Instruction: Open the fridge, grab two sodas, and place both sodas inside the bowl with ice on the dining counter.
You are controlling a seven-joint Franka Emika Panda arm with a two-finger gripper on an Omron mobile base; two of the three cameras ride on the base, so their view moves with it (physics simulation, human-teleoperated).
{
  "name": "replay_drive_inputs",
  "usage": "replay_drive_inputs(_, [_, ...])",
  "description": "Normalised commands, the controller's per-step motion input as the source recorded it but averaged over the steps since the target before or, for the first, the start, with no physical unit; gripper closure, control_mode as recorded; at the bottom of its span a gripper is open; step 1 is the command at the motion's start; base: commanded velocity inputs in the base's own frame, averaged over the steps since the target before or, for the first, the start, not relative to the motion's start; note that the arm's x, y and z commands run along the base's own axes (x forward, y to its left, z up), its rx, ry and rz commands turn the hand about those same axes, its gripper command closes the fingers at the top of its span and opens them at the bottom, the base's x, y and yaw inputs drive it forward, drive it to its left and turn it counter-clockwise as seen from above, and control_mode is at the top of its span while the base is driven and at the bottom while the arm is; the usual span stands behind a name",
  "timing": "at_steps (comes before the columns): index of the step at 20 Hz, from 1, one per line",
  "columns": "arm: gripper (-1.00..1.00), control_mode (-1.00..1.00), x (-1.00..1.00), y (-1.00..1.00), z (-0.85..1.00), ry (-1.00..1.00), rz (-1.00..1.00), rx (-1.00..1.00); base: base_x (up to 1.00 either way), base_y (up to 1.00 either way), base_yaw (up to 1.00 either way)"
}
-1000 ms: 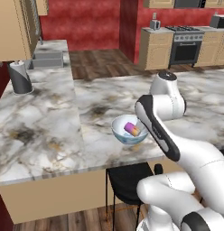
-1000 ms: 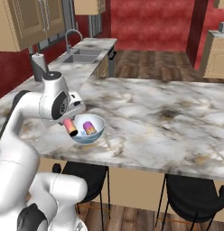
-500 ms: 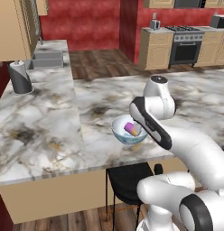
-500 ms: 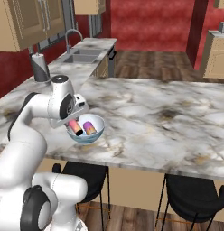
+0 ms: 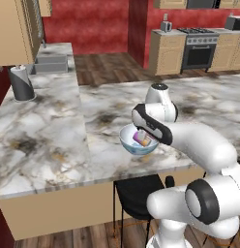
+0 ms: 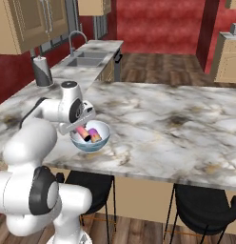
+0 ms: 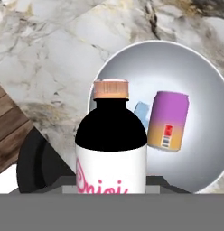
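The bowl (image 5: 138,143) is set on the desk (image 5: 54,140) close to its near edge, with a stool (image 5: 136,193) tucked under that edge just below it. In the right base view the bowl (image 6: 91,138) is seen just beside the white arm, and a wide stretch of bare marbled desk (image 6: 177,128) lies open to its right and behind it. To the left, the desk joins a second run carrying a sink (image 6: 84,59) and a grey paper-towel roll (image 5: 21,83), both well apart from the bowl.

A can (image 7: 168,119) with purple top and yellow-orange lower body lies tilted inside the bowl (image 7: 199,103), next to a pale blue ice piece (image 7: 142,110). The bottle (image 7: 111,144) stands up the middle of the hand view, its cap toward the bowl's rim, its body overlapping the bowl's near wall.

The end effector (image 6: 82,125) is held low over the bowl's left rim and is closed on the bottle; its fingertips are hidden behind the bottle in the hand view, so the contact points cannot be made out exactly. In the left base view the end effector (image 5: 143,135) is largely masked by the forearm, with pink and purple visible in the bowl beneath it.

Whether the bottle's base touches the bowl's floor cannot be told.
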Motion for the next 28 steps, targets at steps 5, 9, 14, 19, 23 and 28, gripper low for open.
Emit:
replay_drive_inputs(5, [1.00, -1.00, 0.43, 0.05, -0.27, 0.07, 0.04, -0.04, 0.00, 0.00, 0.00])
replay_drive_inputs(9, [1.00, -1.00, 0.37, 0.00, -0.26, 0.08, 0.04, -0.04, 0.00, 0.00, 0.00])
replay_drive_inputs(14, [1.00, -1.00, 0.37, 0.00, -0.29, 0.08, 0.03, -0.04, 0.00, 0.00, 0.00])
replay_drive_inputs(19, [1.00, -1.00, 0.37, 0.00, -0.29, 0.06, 0.03, -0.03, 0.00, 0.00, 0.00])
replay_drive_inputs(23, [1.00, -1.00, 0.29, 0.01, -0.25, 0.03, 0.03, 0.00, 0.00, 0.00, 0.00])
replay_drive_inputs(28, [1.00, -1.00, 0.21, 0.01, -0.23, 0.01, 0.03, 0.00, 0.00, 0.00, 0.00])
